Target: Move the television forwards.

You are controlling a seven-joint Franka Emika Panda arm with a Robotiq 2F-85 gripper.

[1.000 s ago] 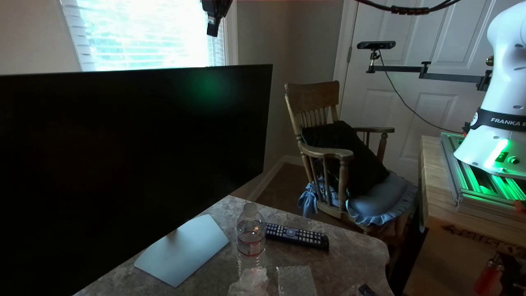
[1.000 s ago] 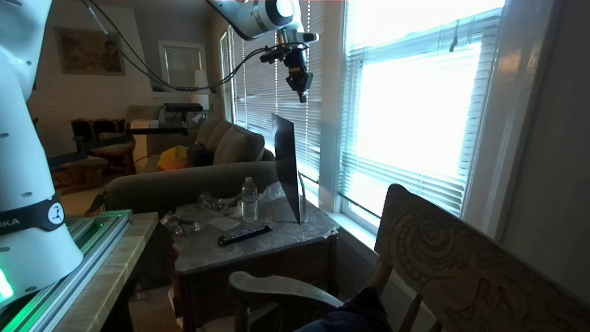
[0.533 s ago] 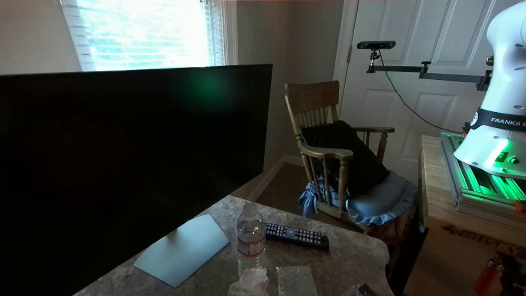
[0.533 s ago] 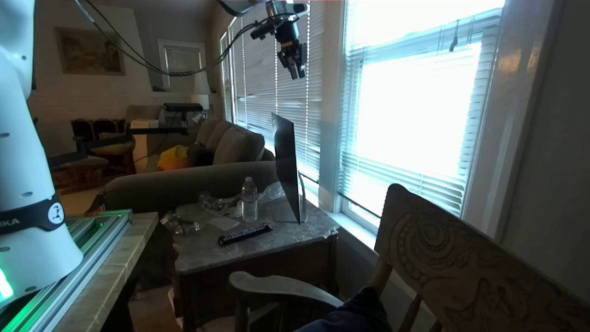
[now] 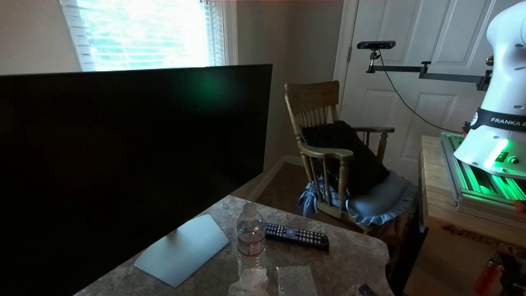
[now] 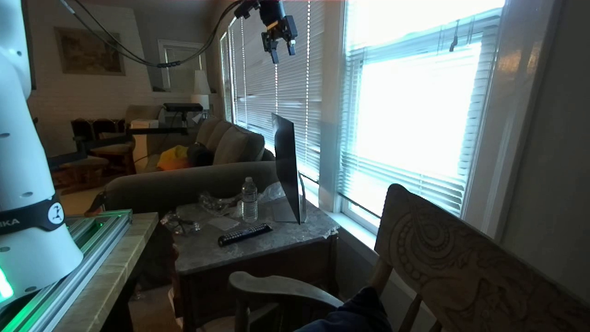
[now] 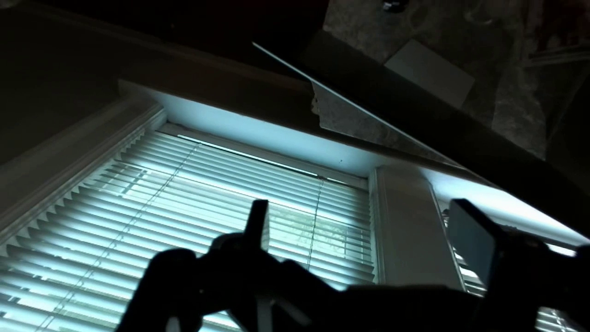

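Observation:
The television (image 5: 135, 164) is a large dark screen with a faint green reflection, upright on its pale stand plate (image 5: 183, 250). Seen almost edge-on, the television (image 6: 286, 168) stands at the window side of the marble-topped table (image 6: 258, 244). My gripper (image 6: 283, 56) hangs well above its top edge, apart from it, with spread fingers. In the wrist view the gripper (image 7: 359, 203) has nothing between its fingers but the blinds and window frame behind. There the television (image 7: 396, 99) shows as a dark slab with a thin bright edge at upper right.
A water bottle (image 5: 250, 238) and a black remote (image 5: 296, 235) lie in front of the screen, the bottle upright. Crumpled plastic (image 6: 216, 203) is on the table too. A rocking chair (image 6: 433, 244) stands beside it, and window blinds (image 6: 295, 92) are behind the television.
My gripper has risen and moved left, leaving the top of an exterior view where it showed a second ago. Its fingers have spread from shut to open. The television has not moved.

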